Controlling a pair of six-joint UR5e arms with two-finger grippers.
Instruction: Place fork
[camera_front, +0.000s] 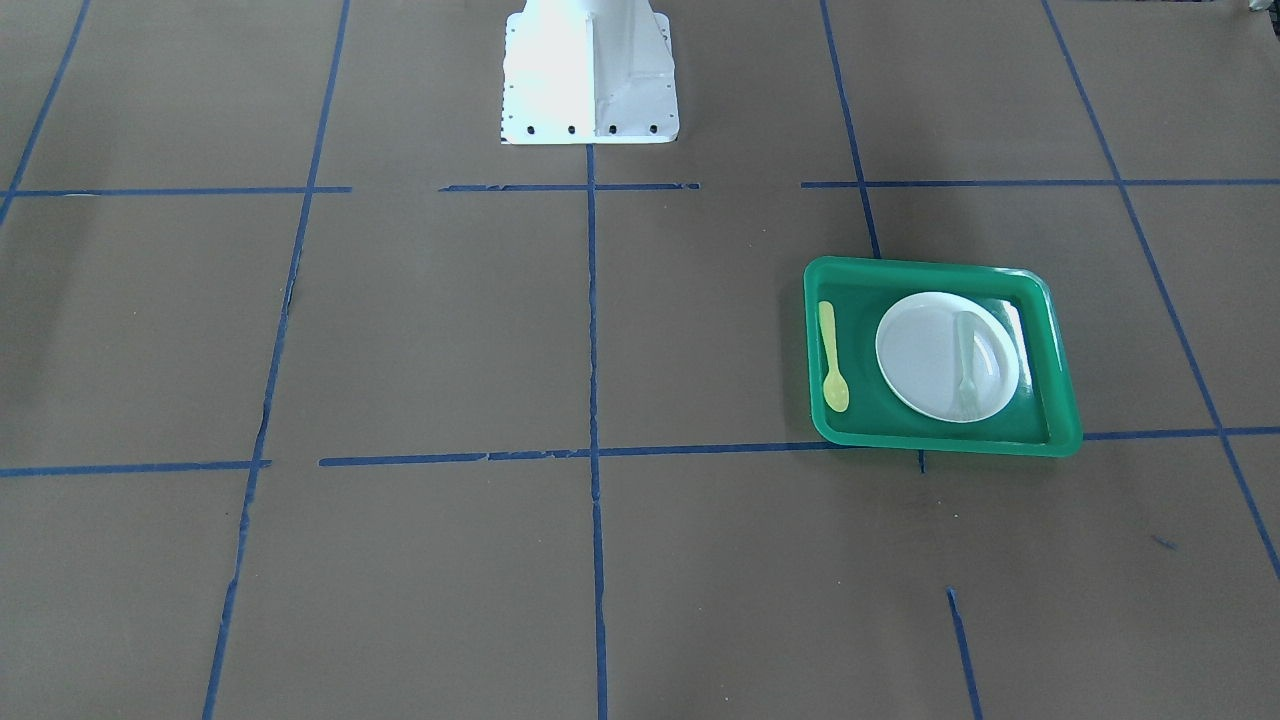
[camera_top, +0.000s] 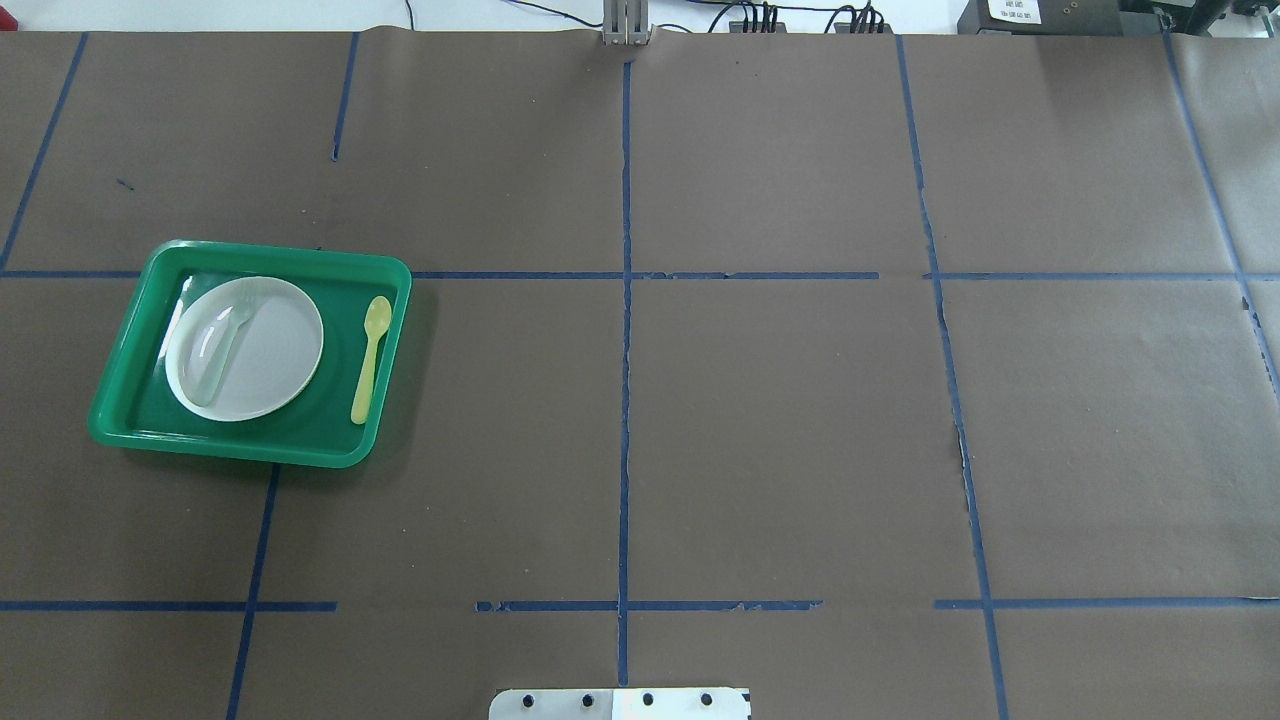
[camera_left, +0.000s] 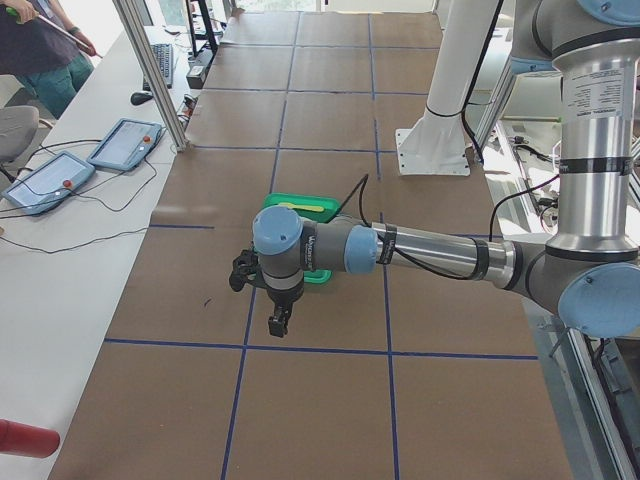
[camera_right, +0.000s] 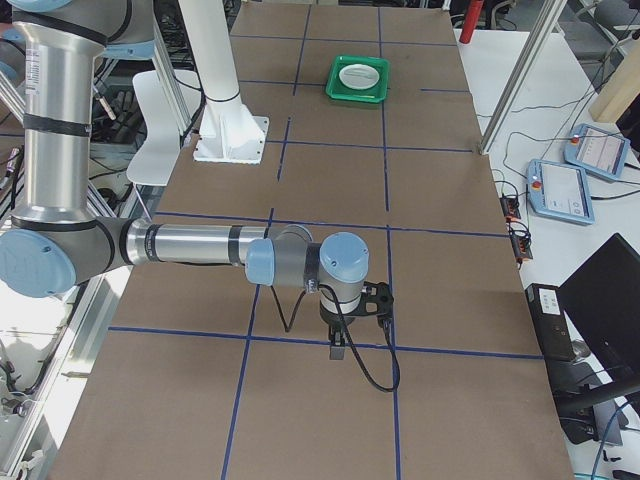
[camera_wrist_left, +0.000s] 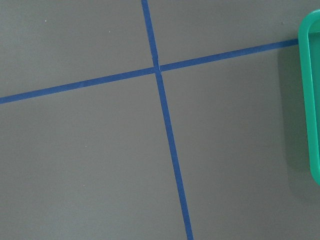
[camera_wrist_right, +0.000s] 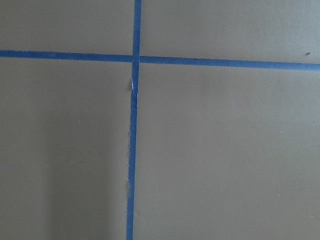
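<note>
On the robot's left side of the table (camera_top: 760, 430) I log the fork (camera_top: 224, 338) lying flat on the white plate (camera_top: 270, 350) inside the green tray (camera_top: 250, 455), tines pointing away from the robot's base. A yellow spoon (camera_top: 370, 360) lies on the tray floor just beside the plate, toward the table's middle. The left gripper (camera_left: 277, 325) hangs pointing down over bare brown paper near the tray, apart from the fork; its wrist camera catches only the tray's rim at the right edge. The right gripper (camera_right: 338, 350) hangs over a blue tape line (camera_wrist_right: 131, 150), well apart from the tray. Both grippers show only in the side views, so I cannot tell how far either is open.
</note>
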